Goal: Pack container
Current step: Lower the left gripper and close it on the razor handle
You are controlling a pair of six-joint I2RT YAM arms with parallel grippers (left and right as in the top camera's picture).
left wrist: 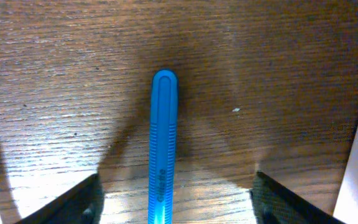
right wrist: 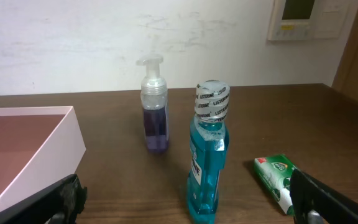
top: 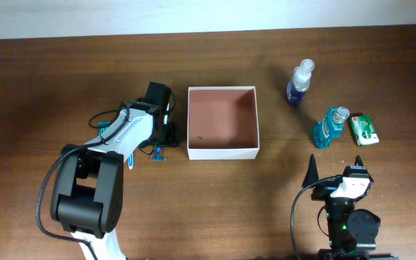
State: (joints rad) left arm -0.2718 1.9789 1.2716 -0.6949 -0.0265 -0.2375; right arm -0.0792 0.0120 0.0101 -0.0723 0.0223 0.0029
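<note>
Now, overhead: we see the container (top: 222,152) open-topped, left gripper (top: 166,134) just beside its left wall | left wrist: jaws spread wide astride a blue handle (left wrist: 162,149) | right wrist: right gripper (right wrist: 185,186) spread wide, mouthwash bottle (right wrist: 207,168) right of the container.

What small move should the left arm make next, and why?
Probably lower slightly and close the left gripper on the blue handle. Its jaws stand open on either side of the handle, which lies flat on the table beside the container. The container looks as if nothing is packed in it yet.
</note>
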